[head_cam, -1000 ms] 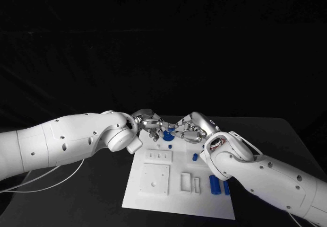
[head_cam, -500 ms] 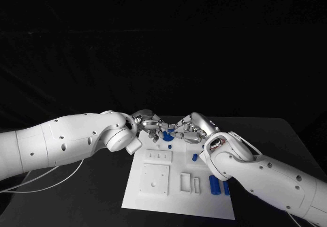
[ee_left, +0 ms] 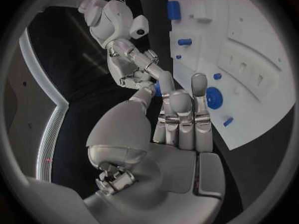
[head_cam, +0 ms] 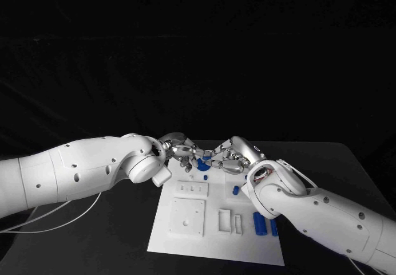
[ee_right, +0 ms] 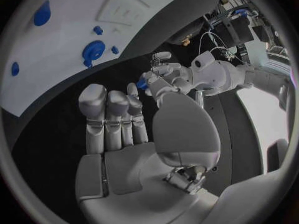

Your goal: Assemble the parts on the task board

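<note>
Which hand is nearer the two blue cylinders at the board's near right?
Right. The right hand is at the board's far end, its arm passing beside the blue cylinders; the left hand is at the far end too, farther across the task board.

The task board lies in the middle of the table. Over the board's far edge the left hand and the right hand meet, left and right of a round part that sits at that edge. A small part stands nearer on the board, right of its middle. Two long parts lie side by side near the board's front right corner. A cable hangs from the left arm, left of the board.
</note>
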`<move>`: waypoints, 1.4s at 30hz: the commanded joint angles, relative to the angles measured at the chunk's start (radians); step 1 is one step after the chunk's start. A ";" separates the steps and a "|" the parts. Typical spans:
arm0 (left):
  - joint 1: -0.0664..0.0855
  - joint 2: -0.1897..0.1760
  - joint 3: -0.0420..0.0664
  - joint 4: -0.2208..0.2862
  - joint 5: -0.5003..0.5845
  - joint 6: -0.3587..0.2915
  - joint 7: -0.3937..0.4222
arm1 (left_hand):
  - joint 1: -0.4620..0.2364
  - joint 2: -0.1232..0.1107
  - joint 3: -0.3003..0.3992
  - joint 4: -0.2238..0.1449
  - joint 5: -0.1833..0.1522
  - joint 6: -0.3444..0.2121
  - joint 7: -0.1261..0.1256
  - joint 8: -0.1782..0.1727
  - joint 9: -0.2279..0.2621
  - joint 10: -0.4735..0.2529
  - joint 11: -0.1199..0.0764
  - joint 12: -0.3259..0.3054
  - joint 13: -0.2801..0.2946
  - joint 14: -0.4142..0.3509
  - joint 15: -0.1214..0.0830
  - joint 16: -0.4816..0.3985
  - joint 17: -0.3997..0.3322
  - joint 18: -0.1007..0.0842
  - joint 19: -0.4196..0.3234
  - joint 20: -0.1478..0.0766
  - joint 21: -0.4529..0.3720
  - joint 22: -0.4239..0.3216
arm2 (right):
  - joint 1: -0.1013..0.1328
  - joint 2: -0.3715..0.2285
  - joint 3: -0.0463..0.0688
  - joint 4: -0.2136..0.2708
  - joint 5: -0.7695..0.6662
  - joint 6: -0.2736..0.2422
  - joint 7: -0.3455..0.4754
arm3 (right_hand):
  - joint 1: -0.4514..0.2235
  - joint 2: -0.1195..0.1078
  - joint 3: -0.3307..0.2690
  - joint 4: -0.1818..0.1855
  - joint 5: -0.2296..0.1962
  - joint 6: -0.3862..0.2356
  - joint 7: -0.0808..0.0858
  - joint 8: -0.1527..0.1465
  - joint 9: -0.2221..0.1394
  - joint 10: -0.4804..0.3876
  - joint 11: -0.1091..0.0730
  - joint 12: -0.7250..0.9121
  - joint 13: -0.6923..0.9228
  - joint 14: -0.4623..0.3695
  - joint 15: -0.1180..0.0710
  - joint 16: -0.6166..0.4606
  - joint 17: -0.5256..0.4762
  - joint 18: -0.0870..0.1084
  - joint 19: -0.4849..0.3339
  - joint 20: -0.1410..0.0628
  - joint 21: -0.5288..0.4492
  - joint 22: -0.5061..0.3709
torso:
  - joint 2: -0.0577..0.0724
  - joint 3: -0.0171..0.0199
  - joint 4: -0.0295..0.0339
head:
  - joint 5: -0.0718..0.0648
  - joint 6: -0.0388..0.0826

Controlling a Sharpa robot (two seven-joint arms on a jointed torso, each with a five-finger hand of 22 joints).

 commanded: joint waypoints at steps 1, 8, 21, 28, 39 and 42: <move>-0.002 0.006 -0.002 0.010 0.008 0.048 0.005 | 0.057 0.049 0.002 0.005 -0.003 0.045 -0.048 0.002 0.000 0.034 -0.015 -0.005 0.001 -0.007 -0.001 -0.006 0.000 -0.007 -0.002 0.004 0.000 0.017 | 0.003 0.003 0.003 0.003 -0.010 -0.012 0.000 | -0.006 0.003 -0.002 0.003 0.006 0.004 0.002 0.000 -0.001 0.007 -0.002 -0.002 0.001 0.004 -0.003 0.007 0.001 -0.005 0.040 -0.007 0.003 0.102 | 0.000 0.0000 -0.0002 | 0.000 0.000; -0.002 0.005 -0.002 0.009 0.003 0.055 0.001 | 0.063 0.045 0.001 0.006 -0.004 0.046 -0.048 0.003 0.001 0.035 -0.015 -0.007 0.002 -0.007 -0.001 -0.007 0.000 -0.007 -0.002 0.004 0.000 0.017 | 0.002 0.002 0.003 0.001 -0.014 -0.016 -0.006 | -0.005 0.003 -0.001 0.005 0.009 0.004 0.002 -0.001 -0.001 0.007 -0.003 -0.002 0.001 0.003 -0.003 0.006 0.001 -0.005 0.040 -0.007 0.004 0.102 | 0.000 0.0000 0.0004 | -0.001 0.001; -0.002 0.008 -0.002 -0.019 -0.075 0.028 -0.047 | 0.060 0.043 0.008 -0.009 0.014 0.060 -0.052 0.002 0.016 0.037 -0.018 0.016 0.008 0.003 -0.005 0.000 0.004 -0.007 0.006 0.000 0.006 0.017 | 0.000 -0.056 0.004 0.022 0.017 -0.008 0.052 | 0.022 -0.033 -0.220 0.029 0.049 -0.096 0.036 0.000 -0.001 -0.066 0.024 -0.075 -0.072 -0.020 0.018 -0.096 -0.067 0.016 0.021 0.014 -0.154 0.069 | -0.001 -0.0004 0.0001 | 0.004 0.002; -0.002 0.010 -0.001 -0.030 -0.203 0.020 -0.133 | 0.054 0.040 0.013 -0.019 0.019 0.068 -0.053 0.001 0.006 0.038 -0.019 0.025 0.005 0.007 -0.005 0.000 0.008 -0.007 0.004 0.001 0.007 0.017 | -0.003 -0.132 0.039 0.013 0.052 -0.005 0.072 | 0.037 -0.028 -0.233 0.021 0.066 -0.109 0.040 0.000 -0.001 -0.073 0.026 -0.073 -0.088 -0.021 0.020 -0.101 -0.069 0.018 0.027 0.016 -0.176 0.071 | -0.002 -0.0010 -0.0046 | 0.011 -0.002; -0.002 0.023 -0.015 -0.011 -0.466 -0.056 -0.317 | 0.049 0.022 0.023 -0.017 0.046 0.091 -0.056 0.001 -0.042 0.041 -0.016 0.064 -0.006 0.028 -0.009 -0.007 0.016 -0.005 0.015 -0.002 0.012 0.017 | 0.011 -0.185 0.175 -0.089 0.293 -0.003 0.096 | 0.027 -0.015 -0.217 0.027 0.139 -0.109 0.042 -0.001 -0.002 -0.077 0.026 -0.077 -0.102 -0.022 0.020 -0.106 -0.072 0.019 0.029 0.017 -0.198 0.070 | -0.014 -0.0018 -0.0102 | 0.020 -0.030; -0.004 0.032 -0.020 -0.005 -0.506 -0.071 -0.350 | 0.049 0.022 0.024 -0.017 0.046 0.092 -0.056 0.001 -0.043 0.041 -0.017 0.072 -0.006 0.032 -0.010 -0.006 0.017 -0.004 0.019 -0.003 0.013 0.017 | 0.039 -0.169 0.191 -0.139 0.325 -0.005 0.109 | 0.027 -0.012 -0.215 0.025 0.165 -0.108 0.042 -0.001 -0.002 -0.076 0.026 -0.075 -0.102 -0.019 0.019 -0.102 -0.069 0.019 0.032 0.016 -0.194 0.071 | -0.016 0.0004 -0.0105 | 0.025 -0.037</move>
